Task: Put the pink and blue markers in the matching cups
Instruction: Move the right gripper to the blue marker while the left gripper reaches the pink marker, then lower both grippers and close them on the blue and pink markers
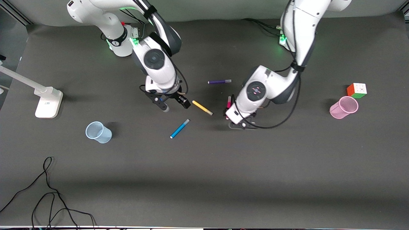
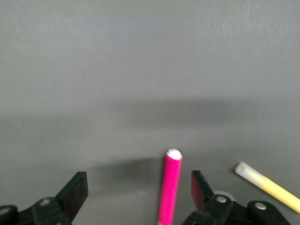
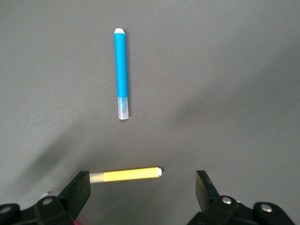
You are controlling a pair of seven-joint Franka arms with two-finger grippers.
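The left gripper [image 2: 136, 190] hangs wide open over the dark table [image 2: 140, 70], pink marker [image 2: 169, 187] between its fingers, yellow marker [image 2: 269, 185] just beside.

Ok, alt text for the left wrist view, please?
The left gripper, open, hangs low over the dark table with the pink marker between its fingers, untouched. A yellow marker lies beside it.

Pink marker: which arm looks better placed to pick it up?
Left. Its open claw is right over the pink marker, which lies between its fingers. The right claw, also open, is over the table near the yellow marker.
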